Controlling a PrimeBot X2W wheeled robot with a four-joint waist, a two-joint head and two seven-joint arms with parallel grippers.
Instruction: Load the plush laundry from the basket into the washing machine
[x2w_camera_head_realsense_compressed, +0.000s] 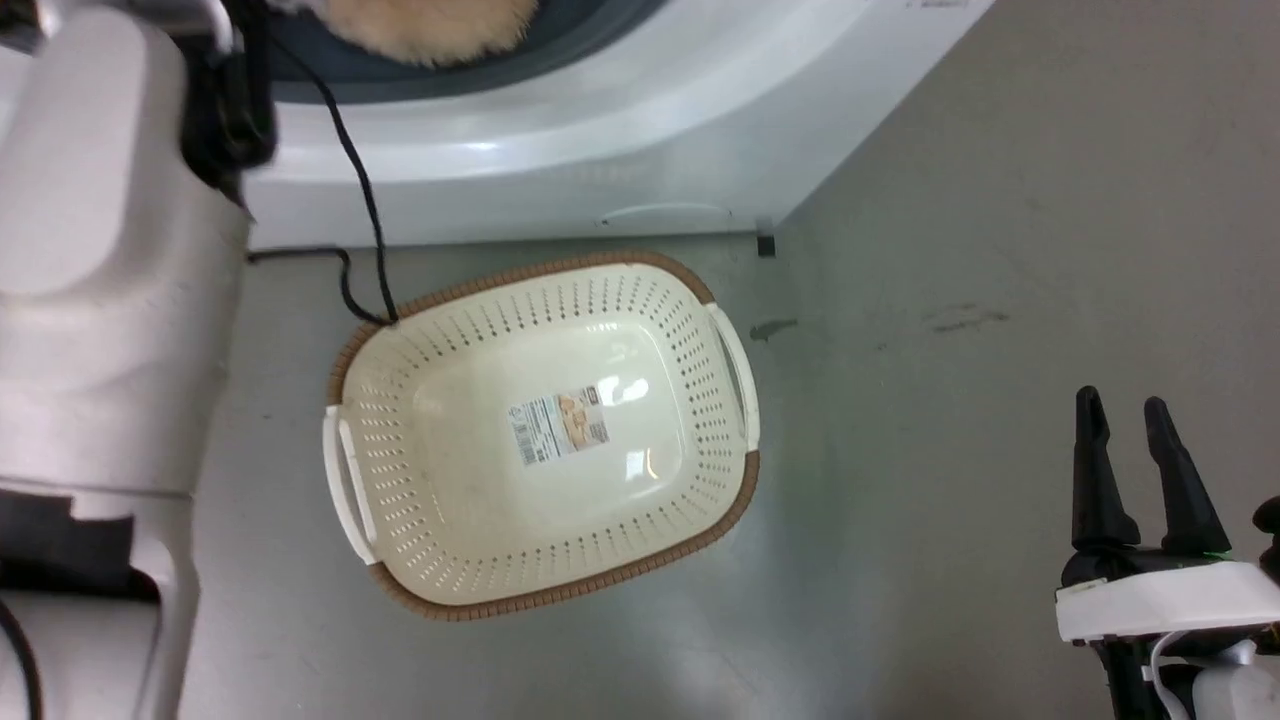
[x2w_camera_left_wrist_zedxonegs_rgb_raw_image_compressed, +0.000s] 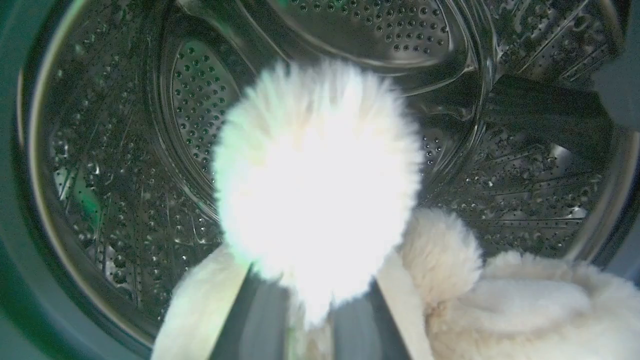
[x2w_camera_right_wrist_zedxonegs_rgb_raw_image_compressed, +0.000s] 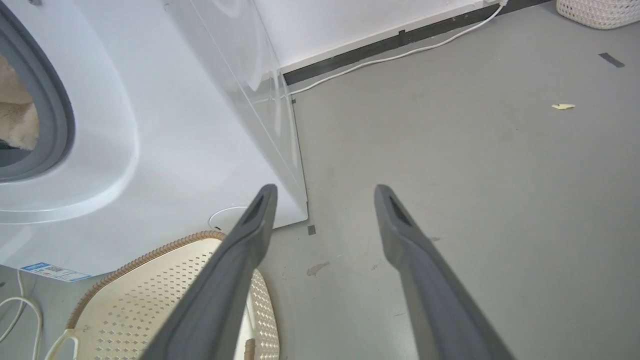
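Observation:
The plush laundry lies in the mouth of the washing machine's steel drum, one shaggy lobe standing up brightly lit and more pile spilling to the lower right. My left gripper reaches into the drum, its fingers pressed on either side of that lobe and their tips buried in the pile. In the head view the plush laundry shows at the washing machine opening. The basket sits on the floor before it, holding nothing but its label sticker. My right gripper hangs open at lower right, apart from everything.
My pale left forearm fills the left side. A black cable drapes from it to the basket rim. Bare grey floor stretches to the right of the machine, with a white cord along the wall and a woven white bin far off.

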